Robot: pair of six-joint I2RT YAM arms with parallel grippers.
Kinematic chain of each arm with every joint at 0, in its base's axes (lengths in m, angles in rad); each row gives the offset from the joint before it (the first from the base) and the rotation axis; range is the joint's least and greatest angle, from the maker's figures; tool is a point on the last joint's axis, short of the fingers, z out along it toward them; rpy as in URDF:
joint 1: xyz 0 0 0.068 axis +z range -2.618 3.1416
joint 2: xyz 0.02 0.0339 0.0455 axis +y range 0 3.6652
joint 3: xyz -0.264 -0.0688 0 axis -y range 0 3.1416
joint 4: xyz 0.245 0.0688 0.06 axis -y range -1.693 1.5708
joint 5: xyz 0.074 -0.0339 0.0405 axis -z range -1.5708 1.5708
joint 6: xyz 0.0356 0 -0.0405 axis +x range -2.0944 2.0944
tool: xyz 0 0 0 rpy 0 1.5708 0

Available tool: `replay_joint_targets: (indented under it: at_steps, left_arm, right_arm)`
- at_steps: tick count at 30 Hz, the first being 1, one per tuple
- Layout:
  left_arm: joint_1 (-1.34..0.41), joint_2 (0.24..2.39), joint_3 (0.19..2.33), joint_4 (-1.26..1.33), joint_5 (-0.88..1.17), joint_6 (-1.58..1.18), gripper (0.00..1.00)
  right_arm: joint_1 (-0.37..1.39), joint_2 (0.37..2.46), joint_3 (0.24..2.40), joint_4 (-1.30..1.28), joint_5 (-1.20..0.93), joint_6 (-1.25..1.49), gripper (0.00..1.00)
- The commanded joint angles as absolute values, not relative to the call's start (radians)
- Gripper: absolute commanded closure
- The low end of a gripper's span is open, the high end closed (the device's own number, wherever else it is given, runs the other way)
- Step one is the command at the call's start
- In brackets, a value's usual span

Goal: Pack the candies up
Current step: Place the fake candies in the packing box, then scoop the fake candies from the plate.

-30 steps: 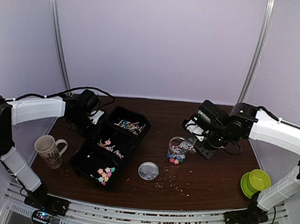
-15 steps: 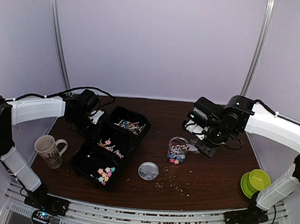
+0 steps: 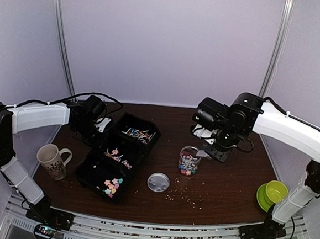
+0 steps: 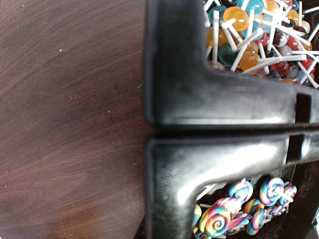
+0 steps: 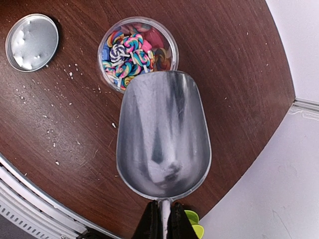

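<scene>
Candies (image 3: 110, 186) fill the three compartments of a black tray (image 3: 90, 166): stick lollipops (image 4: 249, 30), swirl lollipops (image 4: 239, 209) and star sweets. More candies (image 5: 130, 50) lie in an open clear jar (image 3: 189, 160). My right gripper (image 5: 164, 225) is shut on the handle of an empty metal scoop (image 5: 163, 137), whose tip hangs over the jar's rim. My left gripper (image 3: 95, 126) sits at the tray's far-left edge. Its fingers do not show in the left wrist view, which shows bare table beside the tray's edge and candies.
The jar's round lid (image 3: 158, 182) lies on the table left of the jar. A patterned mug (image 3: 52, 161) stands at the left, and a green bowl (image 3: 273, 194) at the right. Pale crumbs (image 3: 184, 196) are scattered near the front.
My right arm has risen a little and turned at the wrist, keeping the scoop by the jar. The left arm has not moved.
</scene>
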State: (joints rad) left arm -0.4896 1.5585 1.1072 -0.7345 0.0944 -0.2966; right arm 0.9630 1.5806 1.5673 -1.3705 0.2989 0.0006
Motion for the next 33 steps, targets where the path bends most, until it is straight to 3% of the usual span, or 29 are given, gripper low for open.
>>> replay_joint_targets:
  at_steps: [1, 7, 20, 31, 33]
  left_arm:
    - [-0.486, 1.537, 1.166, -0.659, 0.165, -0.311, 1.0]
    - [-0.486, 1.533, 1.165, -0.66, 0.17, -0.311, 1.0]
    - [-0.486, 1.545, 1.167, -0.657, 0.193, -0.308, 1.0]
    - [-0.502, 1.573, 1.174, -0.675, 0.186, -0.295, 1.0]
    - [-0.499, 1.585, 1.165, -0.653, 0.282, -0.3, 1.0]
  right_arm:
    - [0.996, 1.606, 1.62, -1.411, 0.358, -0.035, 1.0]
    - [1.003, 1.608, 1.601, -1.364, 0.42, -0.029, 1.0]
    - [1.022, 1.402, 1.326, -0.894, 0.458, -0.09, 1.0]
    - [1.064, 1.564, 1.585, -1.025, 0.432, -0.099, 1.0]
    - [1.077, 1.62, 1.645, -1.065, 0.443, -0.1, 1.0]
